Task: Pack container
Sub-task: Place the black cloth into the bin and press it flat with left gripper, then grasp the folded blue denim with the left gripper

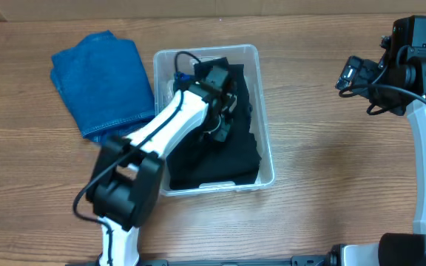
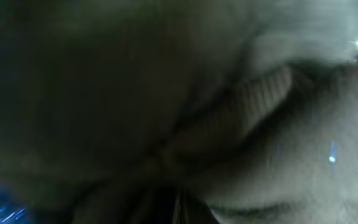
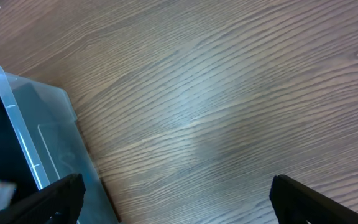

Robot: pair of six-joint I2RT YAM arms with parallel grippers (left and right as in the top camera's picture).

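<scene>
Clear rounded-corner plastic container [image 1: 198, 190] holds crumpled black cloth [image 1: 220, 162].

Folded blue denim cloth [image 1: 103, 81] lying on wooden table [image 1: 331, 162], far-left area.

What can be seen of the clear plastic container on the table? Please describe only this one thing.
The container is a see-through plastic bin, rectangular with rounded corners and a rolled rim. It stands upright and open on the wooden table, with no lid in view. A black cloth fills most of it. The left gripper reaches down inside, against that cloth. A folded blue cloth lies outside, near its left wall; whether they touch is unclear.
</scene>
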